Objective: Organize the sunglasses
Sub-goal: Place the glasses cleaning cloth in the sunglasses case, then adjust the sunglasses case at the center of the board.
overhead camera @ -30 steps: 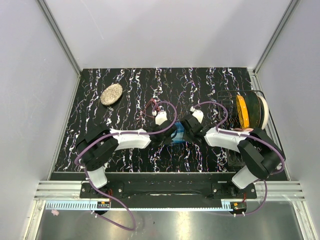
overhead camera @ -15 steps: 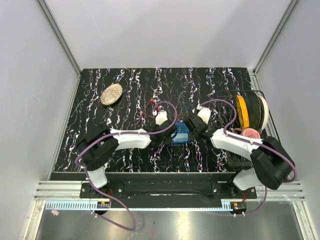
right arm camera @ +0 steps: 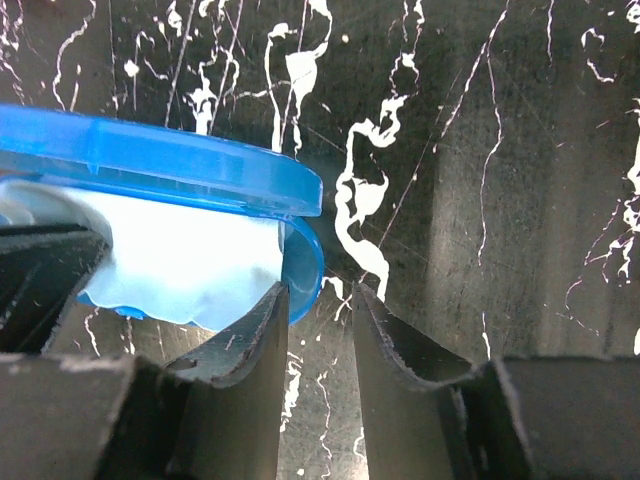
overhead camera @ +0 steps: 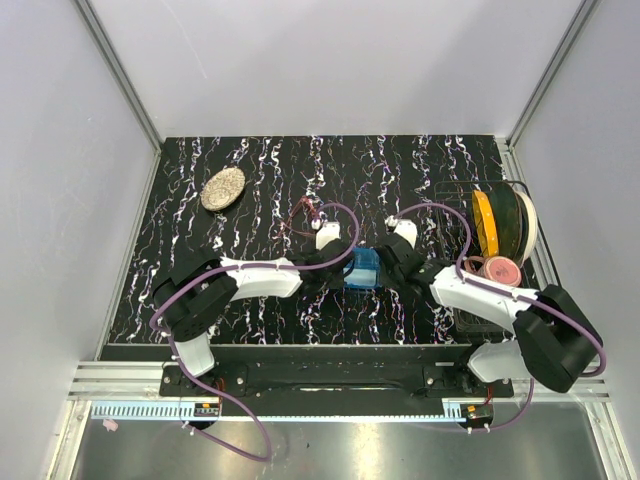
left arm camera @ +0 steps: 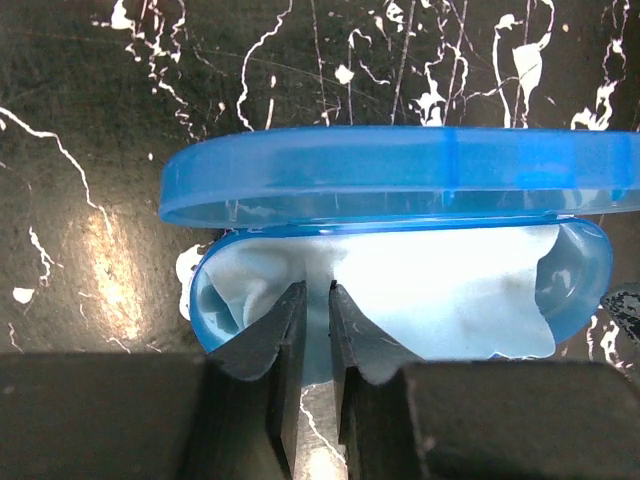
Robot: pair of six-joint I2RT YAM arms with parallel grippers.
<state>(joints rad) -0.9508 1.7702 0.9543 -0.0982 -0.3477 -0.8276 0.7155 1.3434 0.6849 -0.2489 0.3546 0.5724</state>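
Observation:
The blue case (overhead camera: 363,268) lies mid-table with its lid (left arm camera: 400,170) partly raised and a light blue cloth (left arm camera: 440,290) inside. My left gripper (overhead camera: 338,265) is at the case's left side. Its tips (left arm camera: 316,288) hover over the near rim, narrowly open with nothing clearly between them. At the case's right end (right arm camera: 305,262), my right gripper (overhead camera: 390,262) stands open over bare table (right arm camera: 320,288), its left finger against the case wall. The sunglasses (overhead camera: 300,214), a thin red frame, lie on the table just behind the left wrist.
A speckled oval case (overhead camera: 222,188) lies at the back left. A wire rack (overhead camera: 455,200) at the right holds a yellow and a white plate (overhead camera: 500,222), with a pink round item (overhead camera: 498,268) in front. Grey walls enclose the table.
Both grippers have opened a little. The right arm has swung outward, so its gripper slid to the case's right end and more of the blue case shows.

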